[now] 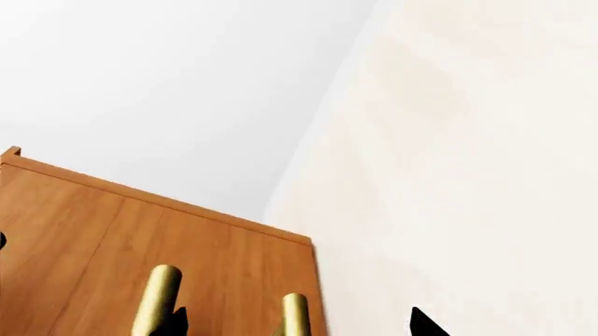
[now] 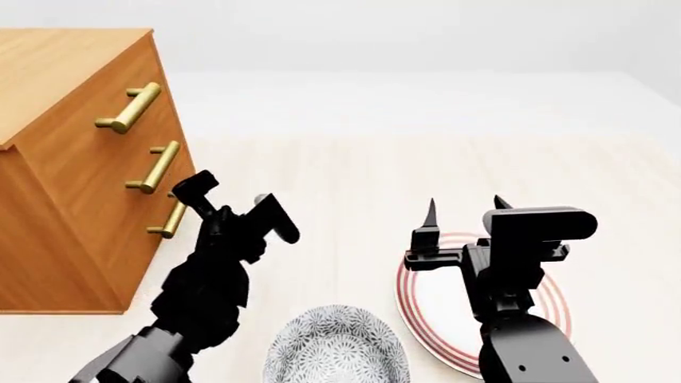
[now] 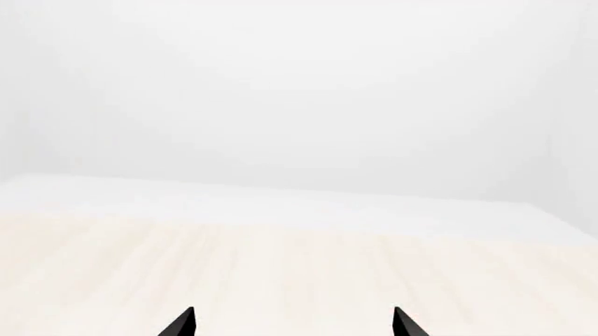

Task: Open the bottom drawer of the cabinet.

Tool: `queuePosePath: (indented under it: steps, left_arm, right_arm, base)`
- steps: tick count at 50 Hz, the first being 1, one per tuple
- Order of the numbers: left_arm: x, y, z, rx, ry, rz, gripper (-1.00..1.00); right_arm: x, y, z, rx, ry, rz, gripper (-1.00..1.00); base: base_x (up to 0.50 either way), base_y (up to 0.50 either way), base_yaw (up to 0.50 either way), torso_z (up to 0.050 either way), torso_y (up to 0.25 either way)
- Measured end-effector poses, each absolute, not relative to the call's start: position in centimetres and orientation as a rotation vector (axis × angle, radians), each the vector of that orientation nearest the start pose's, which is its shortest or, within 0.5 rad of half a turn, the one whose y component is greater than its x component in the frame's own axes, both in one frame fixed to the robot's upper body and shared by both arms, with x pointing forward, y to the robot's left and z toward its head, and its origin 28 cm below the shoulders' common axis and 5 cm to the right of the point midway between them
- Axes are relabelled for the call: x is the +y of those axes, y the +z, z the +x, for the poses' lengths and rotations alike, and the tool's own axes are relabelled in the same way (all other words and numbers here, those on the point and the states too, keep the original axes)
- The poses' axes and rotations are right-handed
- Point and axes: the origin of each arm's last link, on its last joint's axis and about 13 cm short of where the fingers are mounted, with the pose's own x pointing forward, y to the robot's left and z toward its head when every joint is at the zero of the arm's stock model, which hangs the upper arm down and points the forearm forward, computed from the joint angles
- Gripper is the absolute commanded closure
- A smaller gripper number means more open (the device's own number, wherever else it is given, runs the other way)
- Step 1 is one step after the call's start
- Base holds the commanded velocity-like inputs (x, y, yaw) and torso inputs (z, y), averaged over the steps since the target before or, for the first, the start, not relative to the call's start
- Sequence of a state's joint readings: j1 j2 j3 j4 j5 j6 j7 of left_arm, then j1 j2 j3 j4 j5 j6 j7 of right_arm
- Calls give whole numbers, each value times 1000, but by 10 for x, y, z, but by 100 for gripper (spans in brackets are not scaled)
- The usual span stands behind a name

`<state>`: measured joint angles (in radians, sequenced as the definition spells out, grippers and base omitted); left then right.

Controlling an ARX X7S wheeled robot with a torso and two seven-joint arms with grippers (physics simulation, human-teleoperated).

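The cabinet (image 2: 64, 183) stands at the left, orange-brown wood with three brass bar handles. The bottom drawer's handle (image 2: 171, 217) is the lowest one. My left gripper (image 2: 207, 199) is open right next to that handle. In the left wrist view the cabinet front (image 1: 94, 245) fills the corner, and the bottom handle (image 1: 294, 315) lies between the open fingertips of my left gripper (image 1: 299, 325), with the middle handle (image 1: 159, 297) beside one fingertip. I cannot tell whether the fingers touch the handle. My right gripper (image 2: 465, 209) is open and empty above the plate, also in its wrist view (image 3: 293, 325).
A white plate with red rings (image 2: 426, 307) lies under my right arm. A grey patterned bowl (image 2: 335, 351) sits at the front between the arms. The pale wooden surface (image 2: 426, 152) stretches back to a white wall.
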<state>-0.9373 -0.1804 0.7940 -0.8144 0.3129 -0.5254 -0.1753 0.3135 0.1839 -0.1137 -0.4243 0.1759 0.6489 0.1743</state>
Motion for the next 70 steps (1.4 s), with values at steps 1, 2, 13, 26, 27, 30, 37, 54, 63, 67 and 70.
queuePosePath:
  steps: [1,2,13,26,27,30,37,54,63,67,70]
  left_arm:
    - [232,90,376,275,60,1125,-100]
    - [232,89,376,279,59,1128,-100]
    - [238,78,381,330,66,1152,-100]
    - [246,68,379,389,92,1175,-100]
    - [246,67,379,393,94,1177,-100]
    - [248,66,378,406,100,1182,-100]
    - [252,64,376,432,116,1190,-100]
    - [266,63,372,494,178,1197,-100]
    - [272,63,370,522,209,1195,-100]
    - [274,63,370,530,219,1193,-100]
    - [275,63,369,534,223,1191,-100]
  right_arm:
    - [-105,129,253,-68,-3,-65,-100]
    - [-105,129,254,-68,-3,-65,-100]
    - [-105,129,254,-68,-1,-62,-100]
    - [-104,129,253,-68,3,-60,-100]
    - [-104,129,253,-68,3,-60,-100]
    - [-104,129,253,-69,4,-59,-100]
    - [-104,129,253,-69,5,-57,-100]
    - [-104,128,252,-70,9,-55,-100]
    - [-104,128,252,-71,12,-54,-100]
    - [-104,128,251,-72,12,-54,-100]
    - [-104,128,251,-72,13,-54,-100]
  base:
    - [0,0,0,0,0]
    - [0,0,0,0,0]
    - [0,0,0,0,0]
    - [0,0,0,0,0]
    - [0,0,0,0,0]
    - [0,0,0,0,0]
    - [0,0,0,0,1]
    - [0,0,0,0,0]
    - [0,0,0,0,0]
    - [0,0,0,0,0]
    - [0,0,0,0,0]
